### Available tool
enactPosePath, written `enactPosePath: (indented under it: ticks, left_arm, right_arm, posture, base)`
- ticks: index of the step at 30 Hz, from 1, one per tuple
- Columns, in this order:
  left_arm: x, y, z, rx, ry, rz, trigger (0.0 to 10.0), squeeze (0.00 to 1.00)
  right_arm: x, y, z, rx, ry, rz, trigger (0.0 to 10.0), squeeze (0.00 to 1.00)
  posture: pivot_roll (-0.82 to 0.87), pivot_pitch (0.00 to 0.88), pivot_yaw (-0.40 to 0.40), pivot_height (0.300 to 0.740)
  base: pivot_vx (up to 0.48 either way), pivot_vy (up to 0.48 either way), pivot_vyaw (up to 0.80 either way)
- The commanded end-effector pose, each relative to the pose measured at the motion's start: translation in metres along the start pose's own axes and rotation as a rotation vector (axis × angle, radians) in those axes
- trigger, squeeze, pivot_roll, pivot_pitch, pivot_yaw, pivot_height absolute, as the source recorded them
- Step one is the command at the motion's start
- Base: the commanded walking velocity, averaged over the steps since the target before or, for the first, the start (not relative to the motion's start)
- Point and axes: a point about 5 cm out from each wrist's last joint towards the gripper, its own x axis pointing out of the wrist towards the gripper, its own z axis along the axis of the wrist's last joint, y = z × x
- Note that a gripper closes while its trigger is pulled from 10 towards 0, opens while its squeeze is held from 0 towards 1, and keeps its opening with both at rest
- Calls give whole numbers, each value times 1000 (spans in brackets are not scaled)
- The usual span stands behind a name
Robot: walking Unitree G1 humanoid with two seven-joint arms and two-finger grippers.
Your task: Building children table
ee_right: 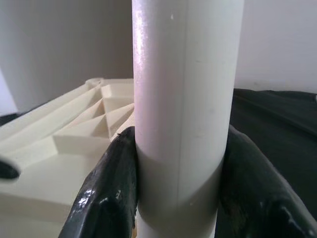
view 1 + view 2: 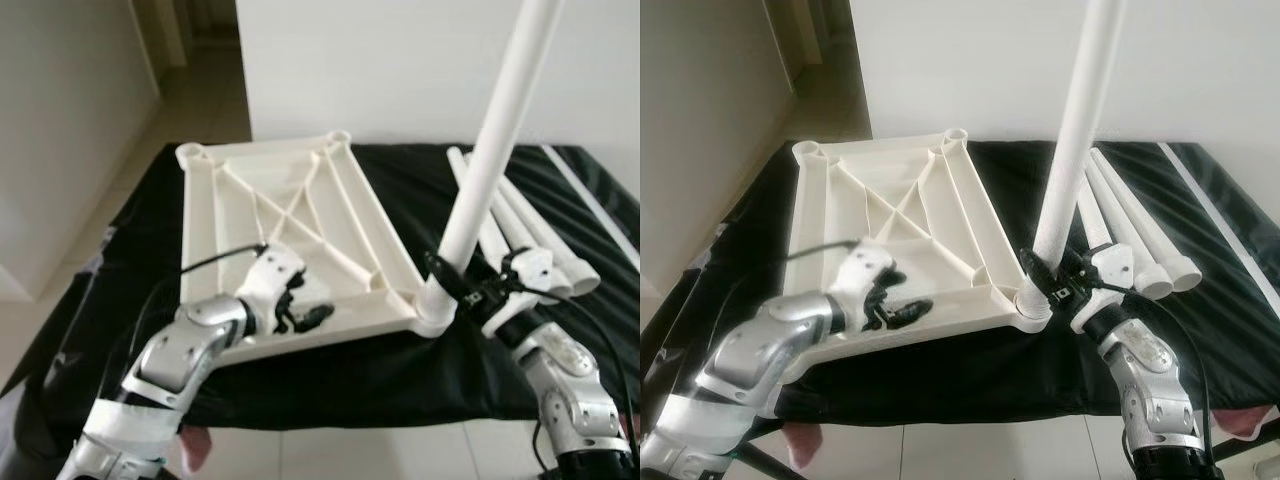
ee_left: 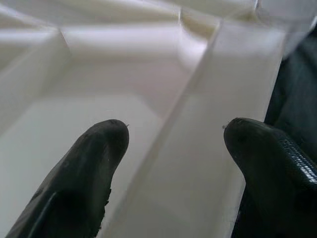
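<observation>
The cream plastic table top (image 2: 205, 230) lies upside down on a black cloth. A long white leg (image 2: 492, 140) stands upright in its near right corner socket (image 2: 432, 312). My right gripper (image 2: 452, 282) is shut on this leg just above the socket; the right wrist view has both black fingers (image 1: 106, 193) pressed against the leg (image 1: 183, 99). My left gripper (image 2: 305, 315) is moving over the top's near edge. It is open, its fingers (image 3: 94, 163) straddling the rim rib (image 3: 198, 153) without closing on it.
Several spare white legs (image 2: 530, 240) lie on the cloth right of the table top, with a thin white strip (image 2: 592, 198) farther right. A white wall stands behind. Pale tiled floor (image 2: 350, 450) runs in front, and a passage opens at the back left.
</observation>
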Motion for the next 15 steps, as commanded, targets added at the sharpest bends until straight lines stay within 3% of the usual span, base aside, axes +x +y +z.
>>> enactPosePath:
  ticks: [1,7,15]
  left_arm:
    - [1,-2,-10,14,44,-41,10000,0]
    - [-2,4,-30,80,152,-23,10000,0]
    - [-17,23,-48,182,262,-11,10000,0]
  right_arm:
    - [-2,-9,2,18,-4,-48,10000,0]
    - [0,-12,8,33,-34,-59,10000,0]
    - [6,-17,21,86,-105,-69,10000,0]
  posture:
    - [78,0,3,740]
    - [80,0,-1,740]
    - [83,0,-4,740]
  base:
    - [0,0,0]
    - [0,0,0]
    - [0,0,0]
